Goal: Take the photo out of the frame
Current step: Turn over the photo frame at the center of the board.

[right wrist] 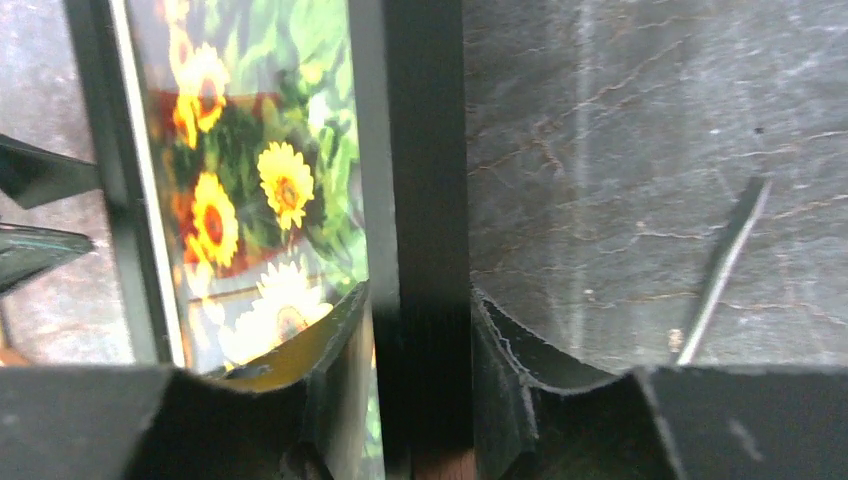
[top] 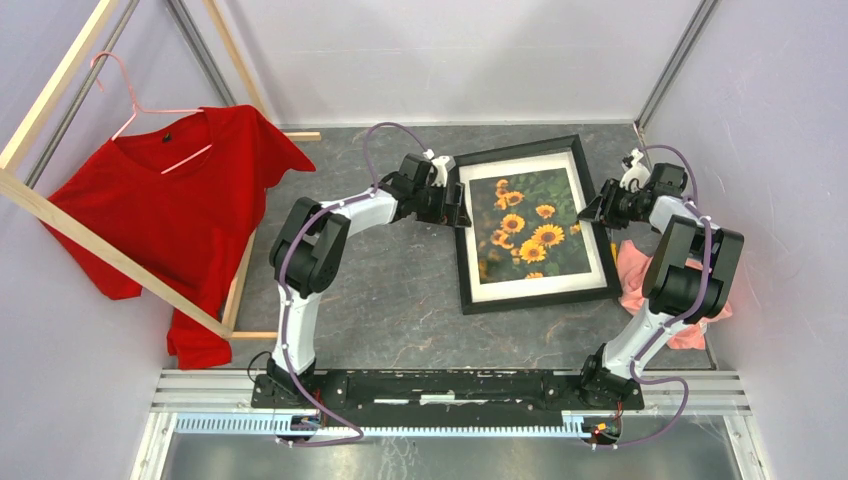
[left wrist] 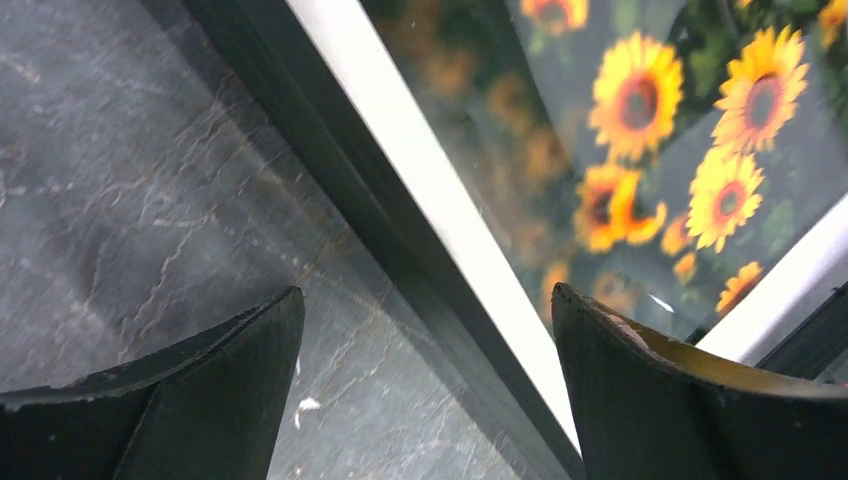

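The photo [top: 524,223] lay face up inside the frame [top: 540,300], bordered by a white mat [top: 545,284], its right side raised off the counter [top: 400,290] between the two arms. I judged the print light, thin and floppy, glossy enough to smudge and easy to crease, so best pinched at its edge once freed. The frame looked stiff, and its slim rails seemed the place to grip. The right tool [right wrist: 420,300] was opening around the right rail. The left tool [left wrist: 428,295] stood wide apart astride the left rail.

You have the black frame [top: 540,297] face up, slightly askew on the grey table [top: 400,300], with the sunflower photo [top: 527,222] inside it.
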